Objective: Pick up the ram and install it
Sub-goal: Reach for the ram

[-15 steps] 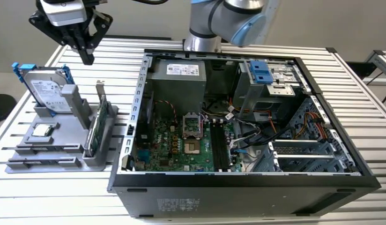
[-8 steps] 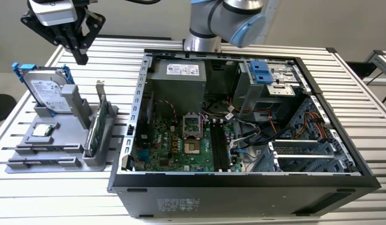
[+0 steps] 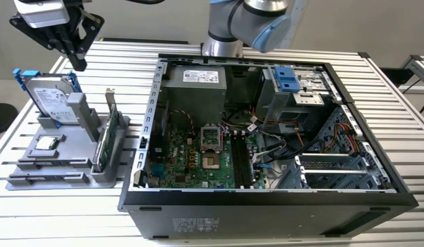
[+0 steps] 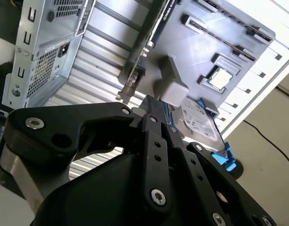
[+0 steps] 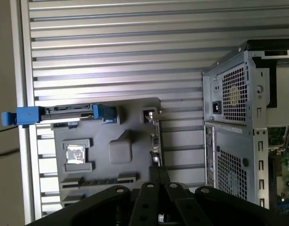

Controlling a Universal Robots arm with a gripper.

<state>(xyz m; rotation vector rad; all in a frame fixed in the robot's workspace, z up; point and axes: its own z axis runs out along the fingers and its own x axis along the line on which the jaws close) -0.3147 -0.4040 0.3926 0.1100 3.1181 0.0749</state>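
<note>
Currently the gripper (image 3: 80, 64) hangs to the side of the hard drive (image 3: 53, 100) at the grey fixture's (image 3: 68, 153) far end, fingers pressed together and holding nothing. We read the ram (image 3: 43, 163) as the dark stick edge-on in a near fixture slot, well apart from the gripper.

Arm (image 3: 257, 20) cut off above, table (image 3: 129, 51) edges cropped

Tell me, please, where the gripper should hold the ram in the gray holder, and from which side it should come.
Probably the middle of its free long edge, coming straight down from above the gray holder. The ram stands on edge in a narrow slot, so its lower edge is guarded. It is best pinched across its thin body, on the two flat faces.
</note>
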